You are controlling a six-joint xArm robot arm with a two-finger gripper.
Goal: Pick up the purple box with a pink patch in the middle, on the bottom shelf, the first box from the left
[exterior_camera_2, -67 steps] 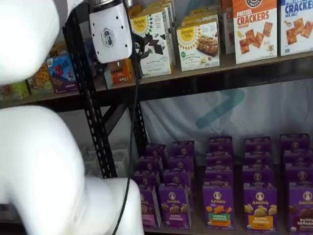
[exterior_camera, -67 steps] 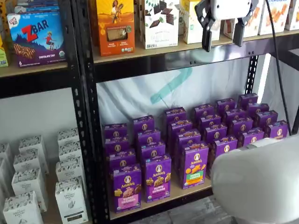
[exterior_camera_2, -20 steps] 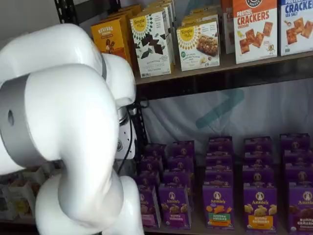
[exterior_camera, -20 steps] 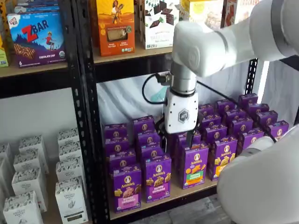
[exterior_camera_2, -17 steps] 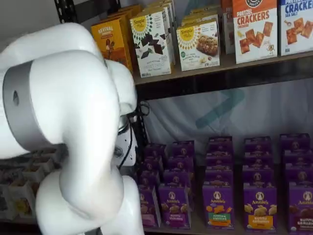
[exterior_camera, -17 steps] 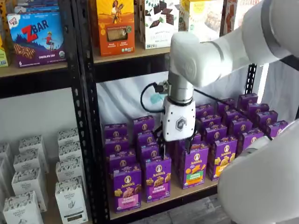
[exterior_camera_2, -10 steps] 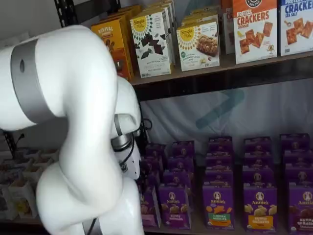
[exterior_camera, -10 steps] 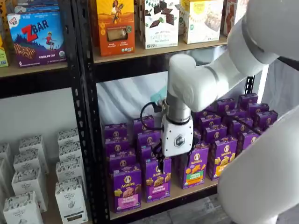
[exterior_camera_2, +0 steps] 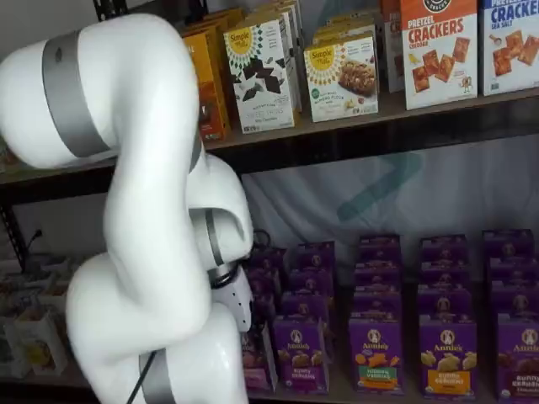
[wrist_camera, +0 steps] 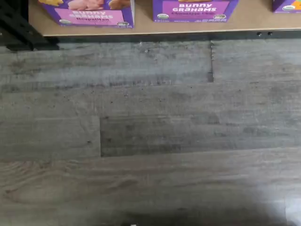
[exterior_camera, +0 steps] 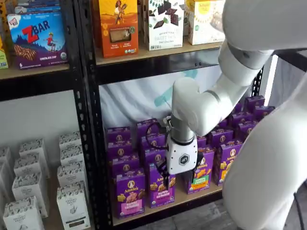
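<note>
the purple box [exterior_camera: 129, 193] stands upright at the front left end of the bottom shelf [exterior_camera: 168, 206], first in a row of purple cartons and just beside the black perforated upright [exterior_camera: 93, 143]. it is a tall annie's carton with a round bunny seal near the top, a picture of small snack pieces under it and a pink band across the lower middle. in the wrist view its lower edge [wrist_camera: 91, 12] shows the pink band with the words "bunny grahams" and a smaller line too blurred to read, sitting on the tan board above the grey plank floor [wrist_camera: 150, 132]. the neighbouring purple carton [exterior_camera: 160, 184] also reads annie's, and in the wrist view its foot [wrist_camera: 195, 9] reads "bunny grahams" on purple. further along stands a purple carton with a green and orange patch [exterior_camera: 201, 175]. the claw [exterior_camera: 169, 176] hangs low in front of that second carton, its white body bearing a dark round logo; its black fingers are only partly seen, no box is in them, and by all signs they stand wide apart. on the higher board are an orange carton [exterior_camera: 118, 26], a "simple mills" carton [exterior_camera_2: 259, 71], "pretzel crackers" [exterior_camera_2: 438, 50] and, in the next bay, a blue "zbar" box [exterior_camera: 37, 38].
</note>
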